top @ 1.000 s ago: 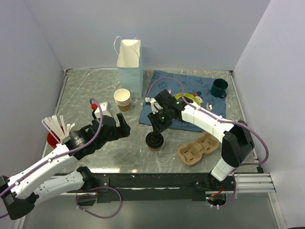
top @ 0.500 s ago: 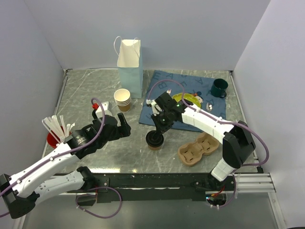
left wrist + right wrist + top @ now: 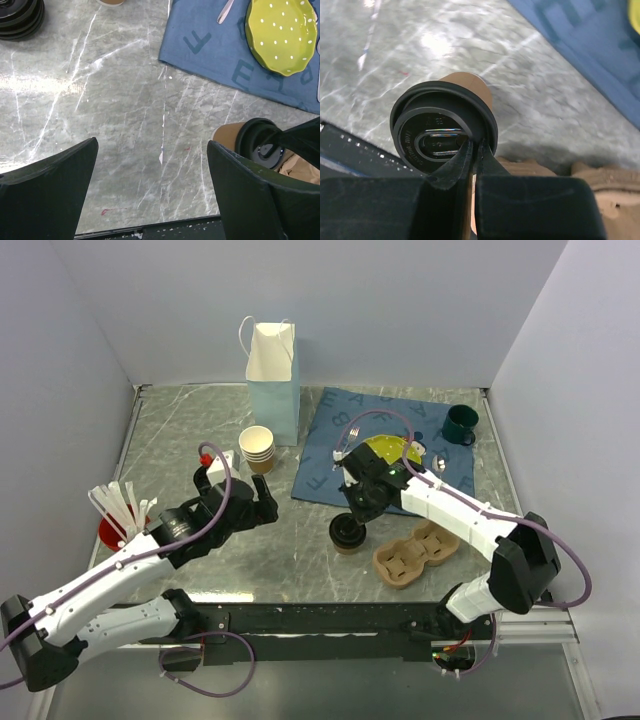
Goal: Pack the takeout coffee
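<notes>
Right gripper (image 3: 474, 150) was pinched shut on the takeout coffee (image 3: 442, 135), one finger inside the black lid's rim and the other outside it, so the whole load hung on a thin lip of plastic. The cup sat near the front of the table (image 3: 180, 440), just beside the cardboard cup carrier (image 3: 415, 552) and clear of the blue cloth (image 3: 330, 440). It leaned somewhat, brown wall showing past the lid (whether its base touched the marble could not be told). To do the step well, I judged that the arm should travel slowly and level, since a jerk could pop the lid off or swing the cup. It should also line the base squarely over a carrier pocket before lowering. Left gripper (image 3: 151, 150) hovered with jaws wide apart and empty, too far off to steady the carrier if it slid.
</notes>
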You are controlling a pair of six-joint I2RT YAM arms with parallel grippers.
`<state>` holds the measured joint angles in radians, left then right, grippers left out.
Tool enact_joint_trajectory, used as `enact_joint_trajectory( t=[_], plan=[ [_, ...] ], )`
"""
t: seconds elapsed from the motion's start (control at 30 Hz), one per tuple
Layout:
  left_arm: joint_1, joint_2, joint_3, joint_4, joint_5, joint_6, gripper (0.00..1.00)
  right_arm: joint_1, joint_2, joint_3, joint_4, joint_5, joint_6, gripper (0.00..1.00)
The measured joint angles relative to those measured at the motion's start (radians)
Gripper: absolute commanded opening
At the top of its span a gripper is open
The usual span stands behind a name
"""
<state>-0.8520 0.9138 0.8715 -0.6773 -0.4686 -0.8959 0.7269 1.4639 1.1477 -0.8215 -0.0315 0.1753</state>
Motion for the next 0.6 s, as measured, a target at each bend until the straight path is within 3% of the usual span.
enact_joint_trajectory(
  t=[0.23,0.53,0.57,0.6],
  plan=[
    [0.000,0.020,0.000,0.022,0.000,0.016,0.97,-0.071,-0.036,-0.033,-0.003,0.060,0.077,0.00],
    [0.000,0.026,0.056,-0.015,-0.032,0.018,0.97,-0.125,-0.053,-0.040,-0.017,0.088,0.121,0.26],
    [0.000,0.034,0.082,-0.033,-0.046,0.014,0.97,-0.126,-0.053,-0.040,-0.021,0.088,0.124,0.32],
    [0.000,0.048,0.116,-0.055,-0.066,0.006,0.97,-0.126,-0.054,-0.040,-0.026,0.087,0.128,0.46]
  ],
)
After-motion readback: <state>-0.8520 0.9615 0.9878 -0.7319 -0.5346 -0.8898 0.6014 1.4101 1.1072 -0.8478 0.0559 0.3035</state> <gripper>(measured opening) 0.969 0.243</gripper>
